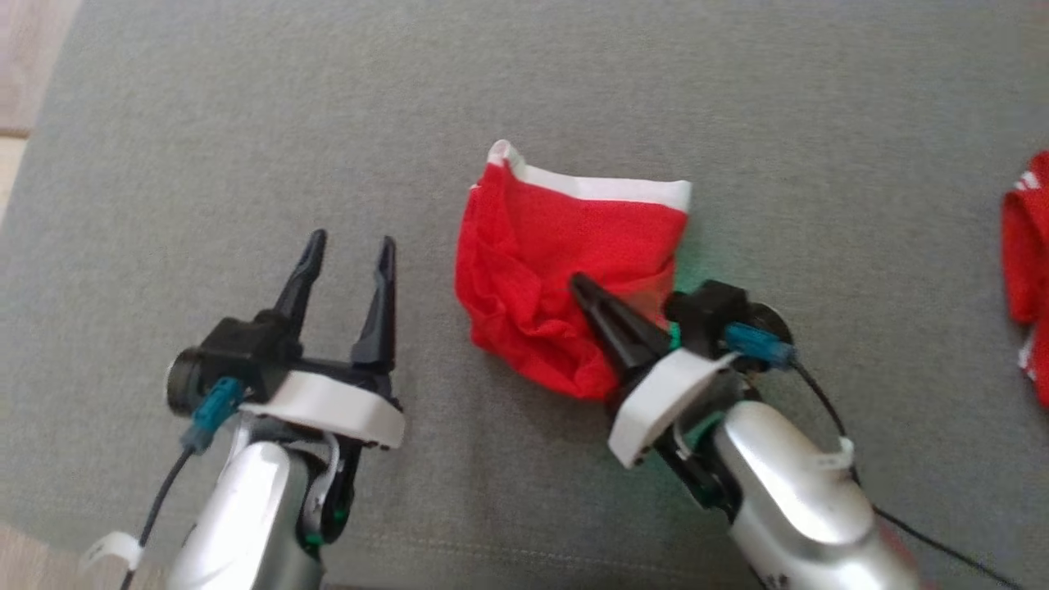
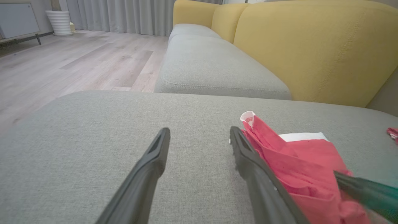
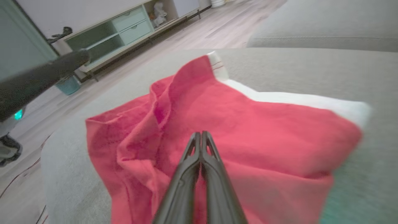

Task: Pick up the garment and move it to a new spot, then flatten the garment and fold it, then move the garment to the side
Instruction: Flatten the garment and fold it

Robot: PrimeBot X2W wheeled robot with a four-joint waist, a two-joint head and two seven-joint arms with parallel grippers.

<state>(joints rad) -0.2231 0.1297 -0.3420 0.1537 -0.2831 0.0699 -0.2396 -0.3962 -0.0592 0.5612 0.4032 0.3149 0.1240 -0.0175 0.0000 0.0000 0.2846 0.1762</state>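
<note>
The garment (image 1: 565,270) is a thin red knit with a smooth white band along one side. It is crumpled into a rough square with soft folds bunched on its left half and one white corner standing up. It lies on a grey seat cushion (image 1: 205,139) of coarse, flat-woven cloth, around the middle of the cushion and well in from its left edge.

The right gripper (image 1: 578,283) lies over the garment's near right part. Its two long, dark, tapering fingers (image 3: 210,174) are pressed tightly together, with the tips held above the red cloth. I cannot tell whether any fabric is caught between them.

The left gripper (image 1: 348,246) hangs over bare cushion just left of the garment, its fingers (image 2: 149,168) spread wide and holding nothing.

A second piece of red cloth (image 1: 1028,270) sits at the cushion's right side, well apart.
</note>
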